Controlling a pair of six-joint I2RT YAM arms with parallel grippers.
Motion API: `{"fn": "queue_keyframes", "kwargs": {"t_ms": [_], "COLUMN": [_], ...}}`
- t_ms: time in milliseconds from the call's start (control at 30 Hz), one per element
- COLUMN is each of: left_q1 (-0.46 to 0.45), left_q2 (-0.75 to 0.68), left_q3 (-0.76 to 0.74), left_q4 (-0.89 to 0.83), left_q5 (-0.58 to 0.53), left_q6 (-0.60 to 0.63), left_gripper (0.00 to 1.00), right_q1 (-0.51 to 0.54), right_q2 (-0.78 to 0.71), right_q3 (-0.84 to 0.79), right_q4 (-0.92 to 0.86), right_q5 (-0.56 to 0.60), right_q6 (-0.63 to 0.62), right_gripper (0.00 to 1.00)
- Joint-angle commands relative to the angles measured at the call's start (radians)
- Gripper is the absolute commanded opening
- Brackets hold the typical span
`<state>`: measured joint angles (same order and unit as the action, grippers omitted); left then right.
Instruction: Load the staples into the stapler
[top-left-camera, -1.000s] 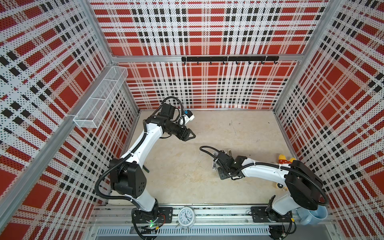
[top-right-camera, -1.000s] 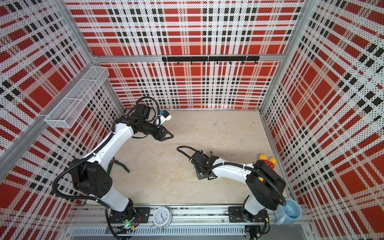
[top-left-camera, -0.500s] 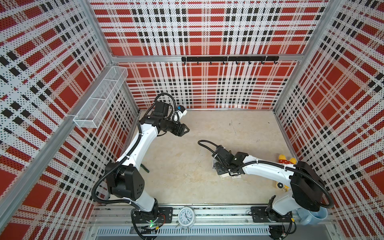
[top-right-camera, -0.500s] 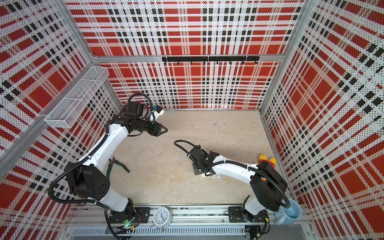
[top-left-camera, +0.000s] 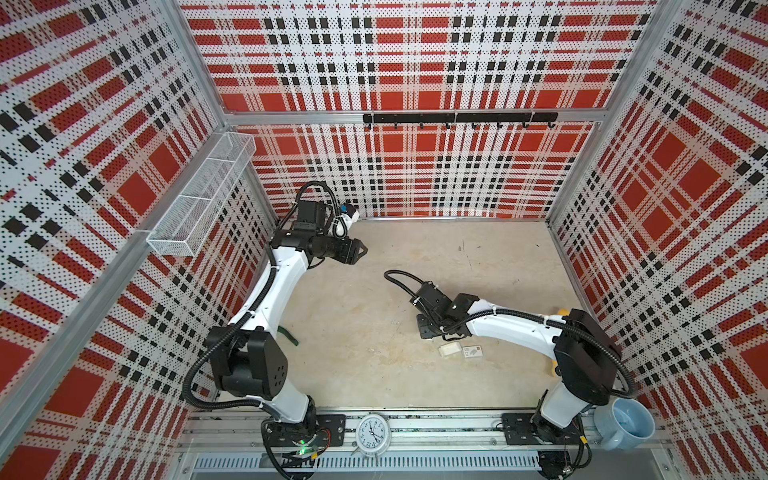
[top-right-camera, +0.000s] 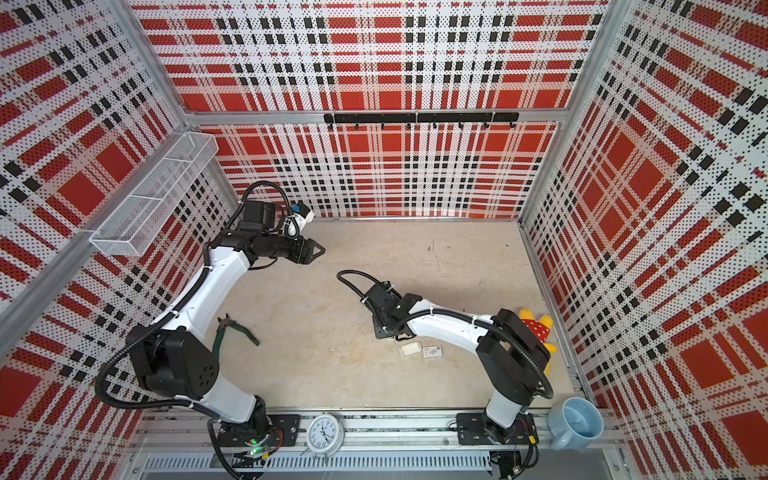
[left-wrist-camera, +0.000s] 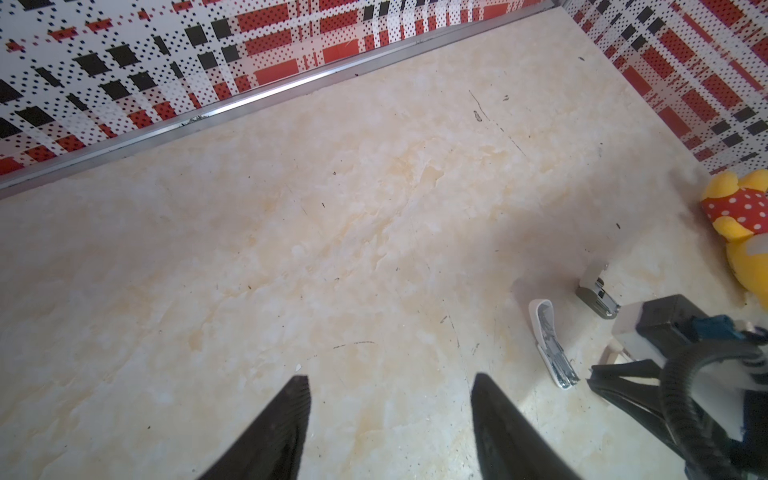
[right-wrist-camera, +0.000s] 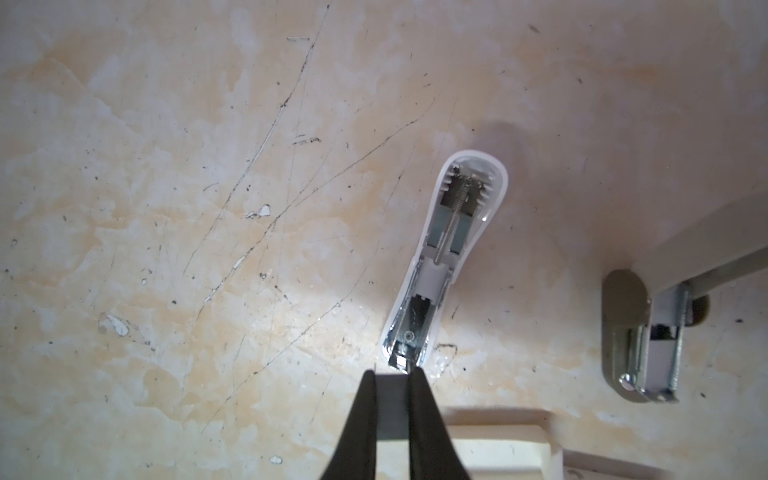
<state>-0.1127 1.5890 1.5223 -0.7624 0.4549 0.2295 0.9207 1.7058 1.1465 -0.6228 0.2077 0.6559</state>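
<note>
One staples strip (right-wrist-camera: 392, 409), apparently, is pinched in the right end effector (right-wrist-camera: 392, 374), aligned for stapler (right-wrist-camera: 453, 232) insertion; left end effector (left-wrist-camera: 389, 377) is parked open, empty.

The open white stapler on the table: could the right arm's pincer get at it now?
Probably yes: the stapler lies just ahead of the right pincer, only bare table around it, nothing blocking.

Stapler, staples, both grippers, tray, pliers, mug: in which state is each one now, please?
left gripper: open, empty
right gripper: shut on the staples
staples: grey strip pinched at the stapler's narrow end, not yet inside
stapler: open, inside facing up on the table
white tray: out of the box sleeve, lying flat
pliers: lying flat, handles spread
mug: upright
</note>
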Motion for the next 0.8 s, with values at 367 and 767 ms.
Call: {"fn": "queue_keyframes", "kwargs": {"t_ms": [367, 767], "left_q1": [0.036, 0.043], "left_q2": [-0.065, -0.060], "left_q3": [-0.066, -0.088], "left_q4": [0.057, 0.071], "left_q5": [0.047, 0.070], "left_q6": [-0.028, -0.042], "left_gripper": [0.65, 0.65], "right_q1": [-0.005, -0.014], "right_q2": [0.046, 0.061], "right_q3": [0.015, -0.013], "right_q4": [0.029, 0.059], "right_q5": [0.057, 0.090], "right_q6": [0.127, 0.175], "right_gripper": [0.13, 0.13]}}
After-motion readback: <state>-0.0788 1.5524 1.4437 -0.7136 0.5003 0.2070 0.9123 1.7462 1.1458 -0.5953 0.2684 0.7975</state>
